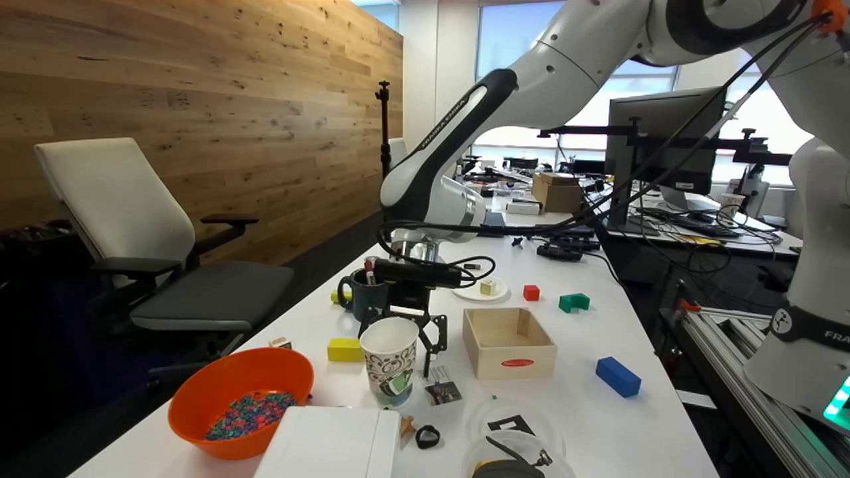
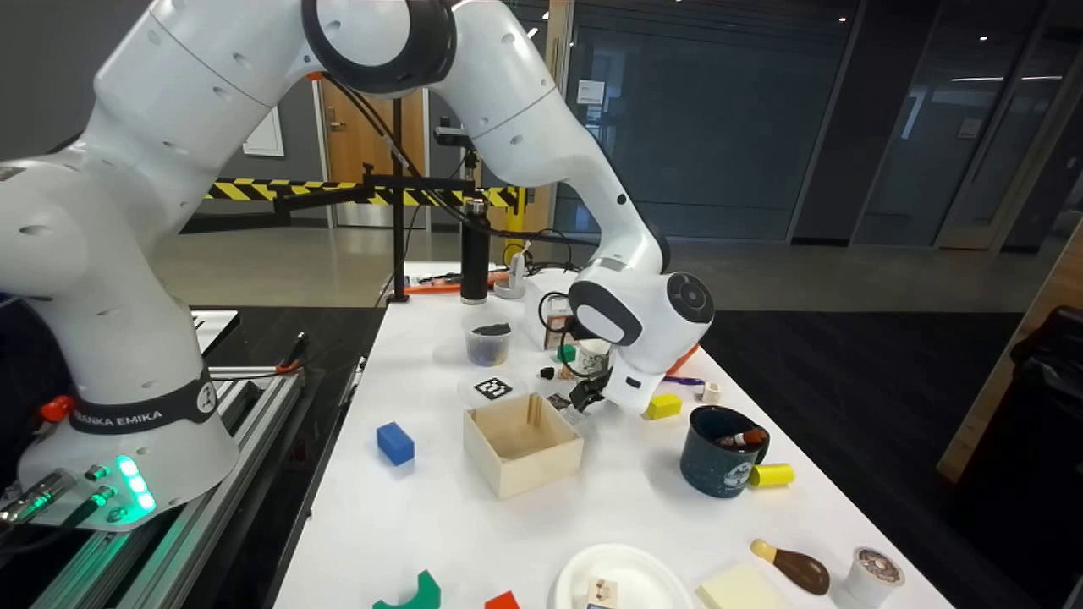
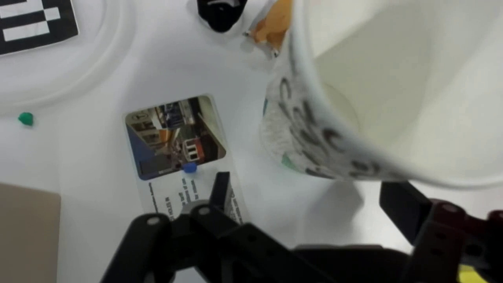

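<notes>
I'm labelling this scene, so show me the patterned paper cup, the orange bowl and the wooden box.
Patterned paper cup [image 1: 390,362]: in an exterior view, outer wall.
Orange bowl [image 1: 229,375]: in an exterior view, bare inner wall.
Wooden box [image 2: 541,468]: in an exterior view, outer side wall.

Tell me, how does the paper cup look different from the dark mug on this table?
The cup is white with a swirly print; the mug is dark teal. The mug has a handle; the cup shows none. The mug holds a reddish-brown item; the visible part of the cup's inside shows nothing. Both stand upright with open tops.
</notes>
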